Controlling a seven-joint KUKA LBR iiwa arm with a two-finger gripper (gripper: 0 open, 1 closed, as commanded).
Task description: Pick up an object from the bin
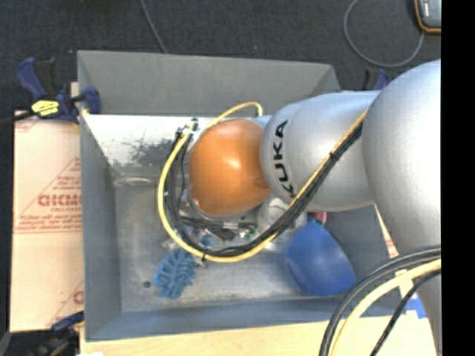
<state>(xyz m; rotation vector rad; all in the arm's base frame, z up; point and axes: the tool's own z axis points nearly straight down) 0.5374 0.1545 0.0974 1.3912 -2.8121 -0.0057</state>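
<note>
Overhead, grey bin (pixel 128 221) holding blue bristly toy (pixel 177 271), blue rounded object (pixel 319 262), gripper (pixel 217 232) between them, grip state unclear.

The arm (pixel 326 154) reaches into the bin (pixel 100 221) from the right, its wrist (pixel 223 165) over the bin's middle. On the floor, a spiky toy (pixel 175 271) lies just below-left of the wrist. A rounded thing (pixel 319 264) lies to its right, near the front wall, partly under the arm.
</note>
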